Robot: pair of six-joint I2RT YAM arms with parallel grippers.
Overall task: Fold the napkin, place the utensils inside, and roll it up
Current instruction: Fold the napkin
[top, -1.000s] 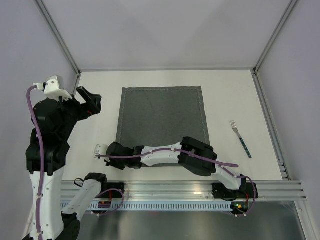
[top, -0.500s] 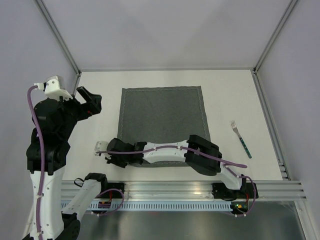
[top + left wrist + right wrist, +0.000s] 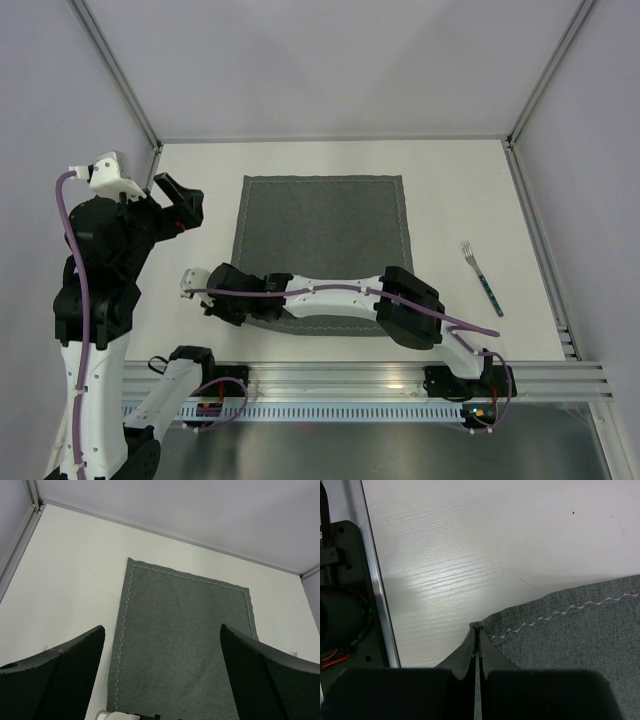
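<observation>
The dark grey napkin (image 3: 322, 225) lies flat in the middle of the table, its pale stitched hem showing. My right arm reaches across its near edge. My right gripper (image 3: 212, 292) is shut on the napkin's near left corner, and the right wrist view shows the closed tips (image 3: 476, 629) pinching the hem of the cloth (image 3: 570, 630), slightly raised. My left gripper (image 3: 178, 200) is held high at the far left, open and empty. Its fingers (image 3: 60, 670) frame the napkin (image 3: 185, 640) below. The fork (image 3: 482, 278), with a teal handle, lies alone to the right of the napkin.
Metal rails (image 3: 530, 230) border the white table on the left, right and far sides. The left arm's base and cables (image 3: 340, 610) sit close by the pinched corner, beyond the near rail (image 3: 377, 595).
My right gripper has shifted a little to the left and away from the near edge, still pinching the napkin's corner. The left arm and the fork have not moved.
</observation>
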